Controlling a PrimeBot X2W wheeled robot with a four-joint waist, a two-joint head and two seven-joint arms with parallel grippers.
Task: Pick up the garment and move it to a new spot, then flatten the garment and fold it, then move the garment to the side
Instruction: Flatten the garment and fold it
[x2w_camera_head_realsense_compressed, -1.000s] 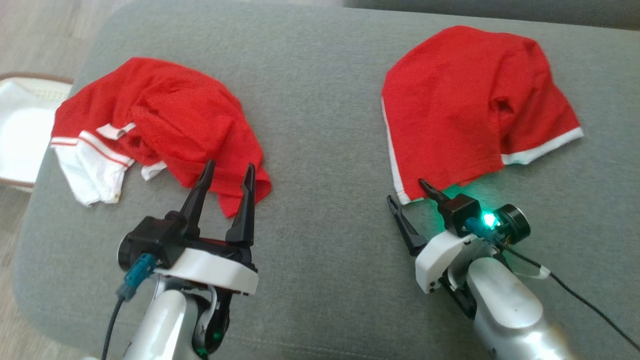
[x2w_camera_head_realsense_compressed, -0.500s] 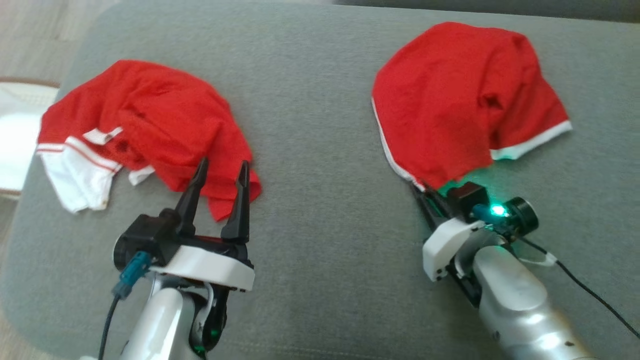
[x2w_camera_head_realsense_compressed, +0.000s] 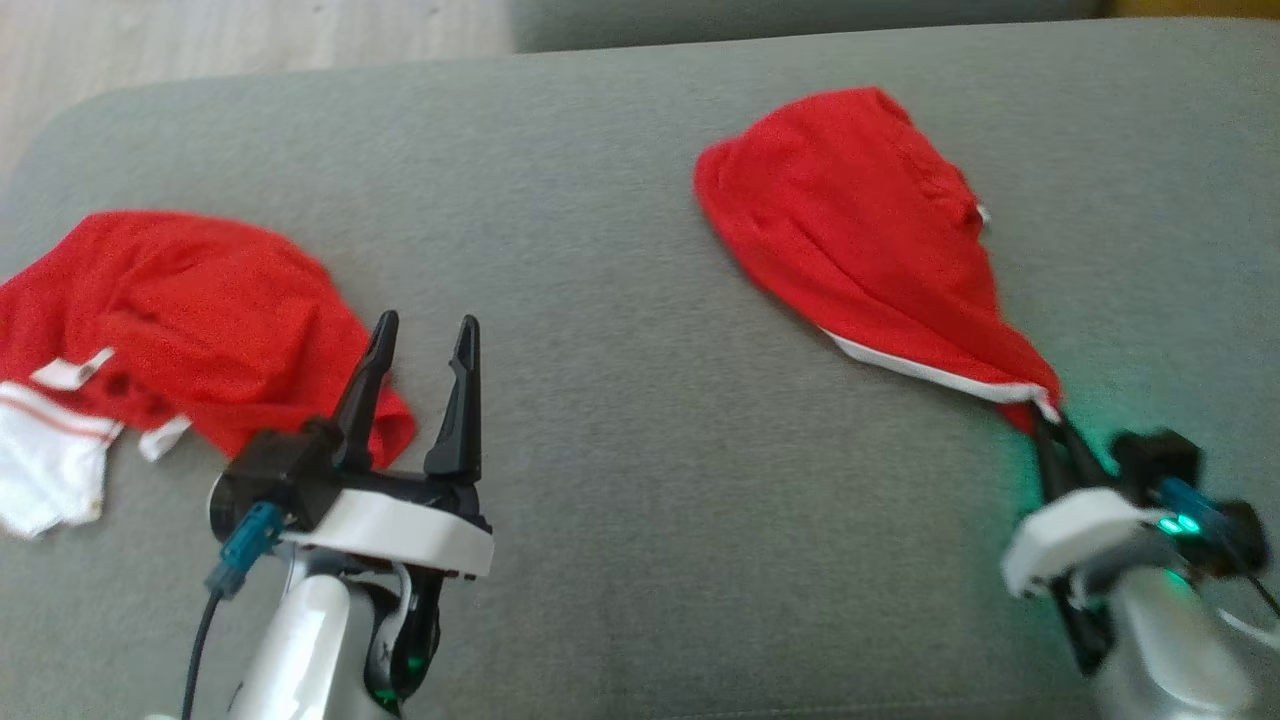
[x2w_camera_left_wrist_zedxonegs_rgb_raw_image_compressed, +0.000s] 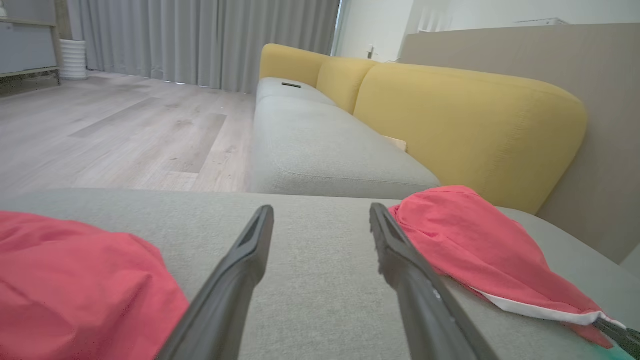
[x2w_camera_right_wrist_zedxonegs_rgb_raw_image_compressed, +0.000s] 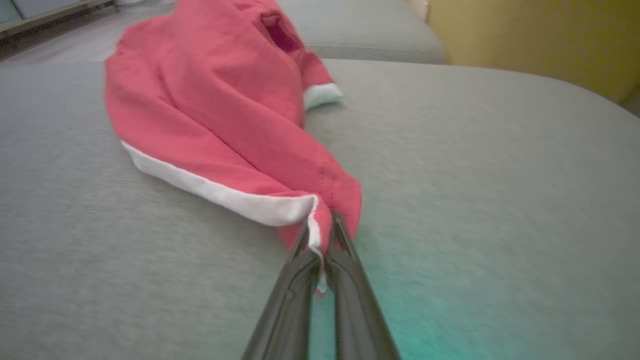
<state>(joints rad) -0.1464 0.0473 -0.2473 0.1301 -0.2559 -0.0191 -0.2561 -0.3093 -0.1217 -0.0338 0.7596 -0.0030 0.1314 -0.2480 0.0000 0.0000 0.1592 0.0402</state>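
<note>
Garment (x2w_camera_head_realsense_compressed: 860, 250), red with white trim, lies on the right half of the grey cushion (x2w_camera_head_realsense_compressed: 620, 180) that spreads across your whole workspace; it is drawn into a long wedge narrowing toward your right arm, with its far end bunched on the cushion; whether the near end has left the surface cannot be told. A second red piece (x2w_camera_head_realsense_compressed: 180, 310) with white parts lies crumpled at the left edge, well apart from the first. Your left gripper (x2w_camera_head_realsense_compressed: 427, 325) hovers just beside that piece, fingers spread wide with nothing between them. Your right gripper (x2w_camera_right_wrist_zedxonegs_rgb_raw_image_compressed: 320, 227) has its fingers pressed together, pinching the near corner where the white hem (x2w_camera_right_wrist_zedxonegs_rgb_raw_image_compressed: 215, 192) meets the red; a sliver of white edge pokes out between the fingertips.

You look to be in the first step, the pick-up and move; the hold is on a corner only. The next move calls for a steady lift, high enough that the trailing end clears the cushion, then a carry to an open patch, probably the middle; pull too fast and the corner may slip free.
</note>
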